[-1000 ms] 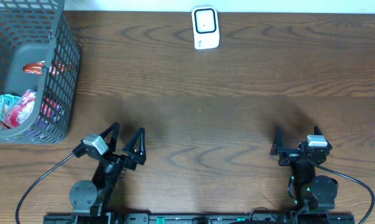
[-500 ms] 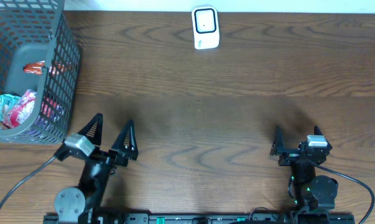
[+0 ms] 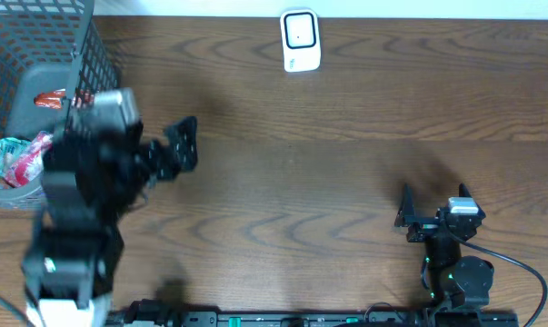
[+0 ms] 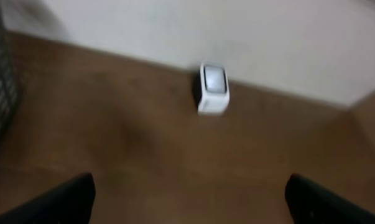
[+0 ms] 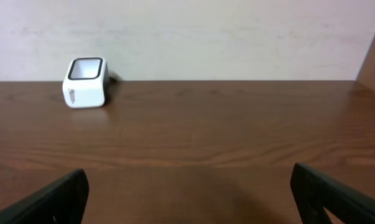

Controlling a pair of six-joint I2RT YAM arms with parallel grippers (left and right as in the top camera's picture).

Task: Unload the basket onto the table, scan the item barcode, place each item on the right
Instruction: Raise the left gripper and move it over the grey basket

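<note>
**Two grippers wide open, nothing in hand**

Over on the left side, the left gripper (image 4: 188, 182) is up beside the basket (image 3: 94, 84), and the overhead view catches that arm as a dark blur, so the detail is soft. The wrist camera settles it: both dark fingers (image 4: 66, 198) sit at the bottom corners of the picture, spread far apart, with only bare wood between them. No grip there.

The right gripper (image 3: 433, 194) sits low at the near edge of the table (image 3: 328, 182), well apart from everything. Its jaws are spread wide too, and empty.

Now the goods. The grey mesh basket stands at the far left corner, and inside it lie bright packets (image 3: 21, 156) in pink, red and teal at the near end. A reddish-orange wrapper (image 3: 52, 98) lies further back. No barcode can be made out on any of them from here.

The scanner (image 3: 300, 41), a small white box with a pale, dark-rimmed window on top, stands alone at the far edge of the table, about centre. Both wrist cameras have it in sight, with a pale wall (image 5: 237, 37) behind it. It is sharp in the right wrist view and hazy in the left.
</note>
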